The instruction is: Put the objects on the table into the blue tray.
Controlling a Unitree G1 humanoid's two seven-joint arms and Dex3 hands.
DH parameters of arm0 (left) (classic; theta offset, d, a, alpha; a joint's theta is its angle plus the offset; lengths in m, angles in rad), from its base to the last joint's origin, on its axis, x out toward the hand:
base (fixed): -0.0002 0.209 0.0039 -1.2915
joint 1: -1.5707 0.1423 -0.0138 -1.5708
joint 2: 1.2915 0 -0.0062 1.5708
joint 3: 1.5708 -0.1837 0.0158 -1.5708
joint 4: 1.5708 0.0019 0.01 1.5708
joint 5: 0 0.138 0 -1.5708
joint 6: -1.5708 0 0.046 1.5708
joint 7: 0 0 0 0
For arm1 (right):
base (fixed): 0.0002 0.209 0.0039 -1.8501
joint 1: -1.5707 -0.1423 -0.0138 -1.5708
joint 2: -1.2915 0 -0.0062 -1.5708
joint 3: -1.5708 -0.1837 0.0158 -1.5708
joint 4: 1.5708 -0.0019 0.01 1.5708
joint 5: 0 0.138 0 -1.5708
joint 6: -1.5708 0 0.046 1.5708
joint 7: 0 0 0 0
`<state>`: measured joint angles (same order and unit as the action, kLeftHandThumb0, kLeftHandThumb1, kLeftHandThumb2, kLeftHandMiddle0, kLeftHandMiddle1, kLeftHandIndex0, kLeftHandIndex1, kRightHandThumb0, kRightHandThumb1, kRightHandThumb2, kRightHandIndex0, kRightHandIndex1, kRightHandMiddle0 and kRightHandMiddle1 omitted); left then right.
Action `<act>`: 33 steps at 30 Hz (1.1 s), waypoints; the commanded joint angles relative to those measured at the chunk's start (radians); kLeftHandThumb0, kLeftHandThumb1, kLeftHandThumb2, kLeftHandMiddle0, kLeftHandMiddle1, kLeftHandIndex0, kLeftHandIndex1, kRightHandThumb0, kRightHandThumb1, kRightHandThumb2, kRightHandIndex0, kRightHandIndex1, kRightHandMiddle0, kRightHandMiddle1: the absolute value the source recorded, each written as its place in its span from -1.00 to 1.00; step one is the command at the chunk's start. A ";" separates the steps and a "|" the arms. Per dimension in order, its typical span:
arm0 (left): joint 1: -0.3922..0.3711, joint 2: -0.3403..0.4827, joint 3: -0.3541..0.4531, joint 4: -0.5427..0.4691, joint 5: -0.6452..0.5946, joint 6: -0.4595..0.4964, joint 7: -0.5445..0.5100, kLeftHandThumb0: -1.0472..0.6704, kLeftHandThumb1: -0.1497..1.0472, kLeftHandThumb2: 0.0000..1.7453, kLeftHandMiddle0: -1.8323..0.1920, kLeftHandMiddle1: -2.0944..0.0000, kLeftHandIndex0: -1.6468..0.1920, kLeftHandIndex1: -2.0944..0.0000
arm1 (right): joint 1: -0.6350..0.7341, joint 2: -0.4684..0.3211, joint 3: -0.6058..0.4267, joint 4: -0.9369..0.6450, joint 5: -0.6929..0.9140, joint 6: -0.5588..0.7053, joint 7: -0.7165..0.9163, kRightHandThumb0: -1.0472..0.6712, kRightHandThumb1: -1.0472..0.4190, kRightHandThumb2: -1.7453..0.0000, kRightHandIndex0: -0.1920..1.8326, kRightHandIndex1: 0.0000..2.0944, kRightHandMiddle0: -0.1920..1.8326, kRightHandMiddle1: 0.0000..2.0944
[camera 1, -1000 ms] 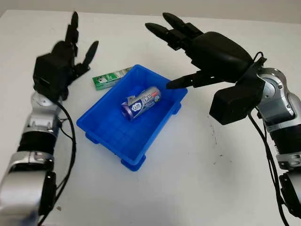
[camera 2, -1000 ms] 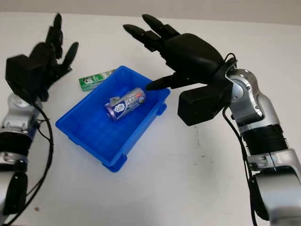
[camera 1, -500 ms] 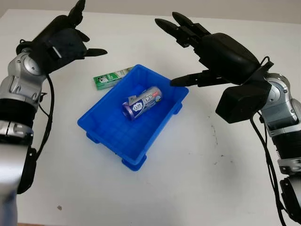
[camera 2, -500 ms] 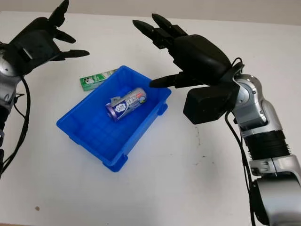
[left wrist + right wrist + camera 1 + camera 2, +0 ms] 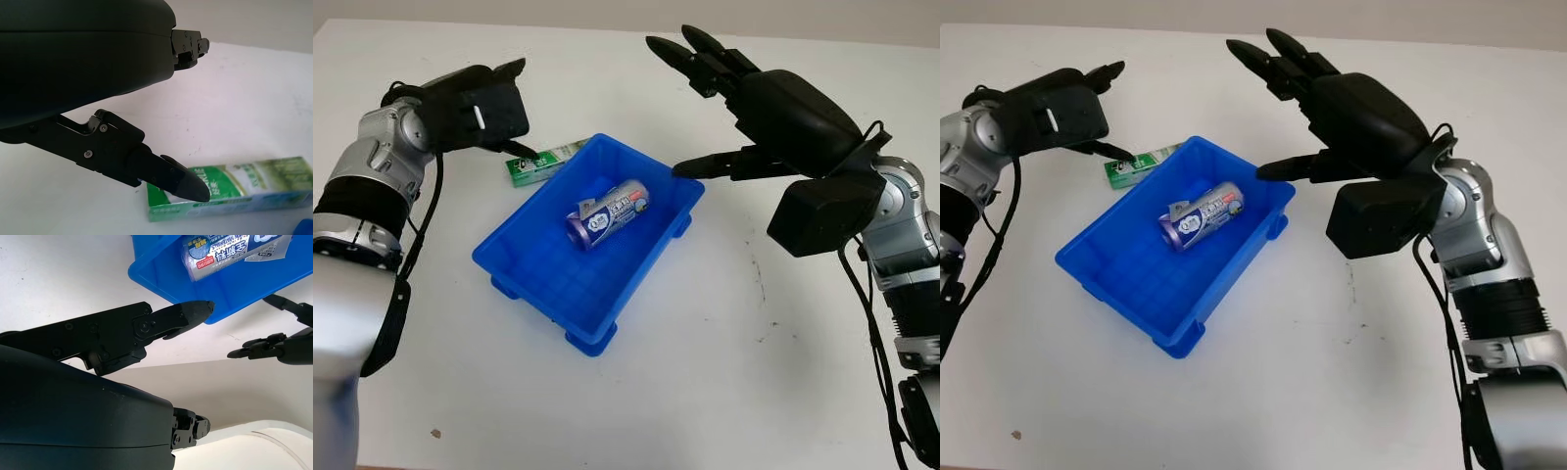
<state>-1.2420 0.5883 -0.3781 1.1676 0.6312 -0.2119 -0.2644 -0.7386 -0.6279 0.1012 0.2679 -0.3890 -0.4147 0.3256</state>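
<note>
White table (image 5: 705,372): plastic-wrapped roll lettered "NEW MATERIALS" inside blue tray (image 5: 538,284).

One blue tray (image 5: 548,279), one plastic-wrapped roll in it. One green box (image 5: 540,163) just under the left hand (image 5: 475,103). Two hands total, the other being the right hand (image 5: 773,103).

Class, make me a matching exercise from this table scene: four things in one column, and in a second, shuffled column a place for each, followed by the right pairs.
Things:
1. purple roll
2. green box
3. left hand
4. right hand

Places:
A. on the table, just outside the blue tray at its far left side
B. open, raised beyond the tray's far right corner
C. lying on its side inside the tray
D. open, lowered over the green box

Pairs: 1-C, 2-A, 3-D, 4-B
</note>
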 commanded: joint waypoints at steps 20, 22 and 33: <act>-0.034 -0.040 -0.048 0.062 0.013 -0.051 -0.038 -0.69 0.88 -0.94 1.00 0.97 0.98 0.96 | 0.020 -0.011 -0.017 -0.051 0.020 0.036 0.015 -0.41 -1.00 0.94 -0.87 -0.94 -0.88 -0.78; -0.034 -0.042 -0.043 0.068 0.001 -0.050 -0.044 -0.71 0.88 -0.94 1.00 0.97 0.97 0.96 | 0.022 -0.014 -0.017 -0.056 0.012 0.039 0.011 -0.41 -1.00 0.94 -0.87 -0.94 -0.88 -0.78; -0.039 -0.071 -0.046 0.048 -0.038 -0.074 -0.099 -0.67 0.90 -0.94 0.95 0.94 0.94 0.94 | 0.022 -0.005 -0.016 -0.051 0.014 0.042 0.001 -0.40 -0.99 0.94 -0.87 -0.94 -0.90 -0.74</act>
<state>-1.2480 0.5276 -0.4192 1.2330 0.5917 -0.2786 -0.3605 -0.7205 -0.6278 0.0980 0.2359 -0.3811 -0.3741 0.3336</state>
